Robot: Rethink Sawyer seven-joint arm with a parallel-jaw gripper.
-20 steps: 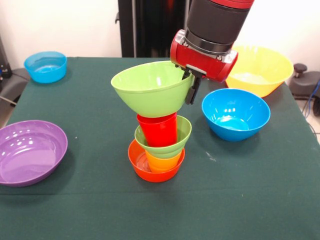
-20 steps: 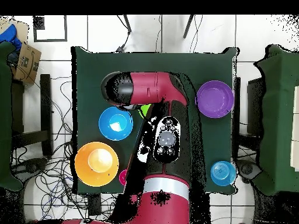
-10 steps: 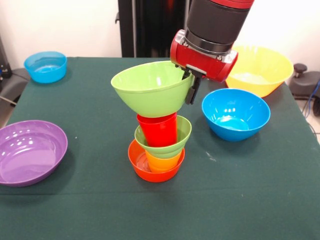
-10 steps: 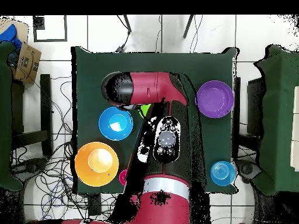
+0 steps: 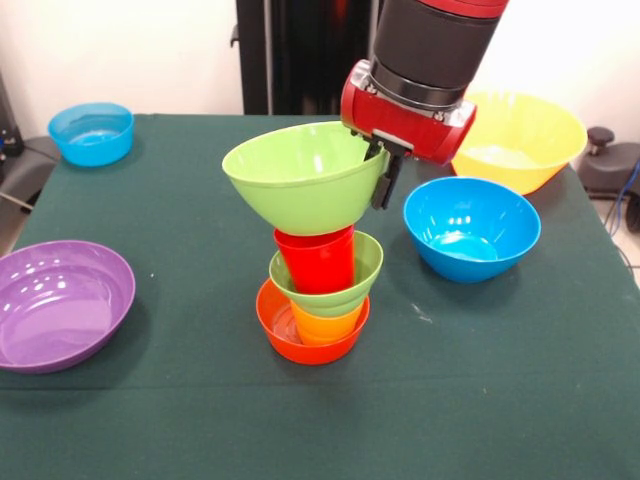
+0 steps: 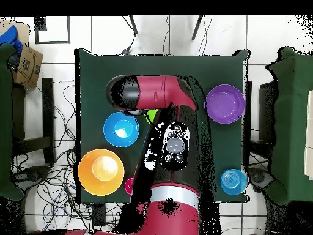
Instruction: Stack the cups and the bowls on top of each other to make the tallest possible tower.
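The tower stands mid-table in the front view: a small orange bowl (image 5: 280, 335), a yellow-orange cup (image 5: 325, 325), a small green bowl (image 5: 366, 262) and a red cup (image 5: 315, 262), nested upward. A larger green bowl (image 5: 295, 185) sits tilted right on top of the red cup; I cannot tell whether it rests on the cup. My gripper (image 5: 381, 176) is shut on that bowl's right rim, one black finger (image 5: 385, 188) showing outside the wall. From overhead the arm hides the tower, leaving only a green sliver of bowl (image 6: 151, 114).
A blue bowl (image 5: 470, 228) (image 6: 121, 129) sits right of the tower, a large yellow bowl (image 5: 520, 135) (image 6: 101, 172) behind it. A purple bowl (image 5: 60, 305) (image 6: 224, 103) lies at the left edge, a small blue bowl (image 5: 90, 132) (image 6: 233, 182) at the far left corner. A pink cup (image 6: 129, 185) peeks out beside the arm.
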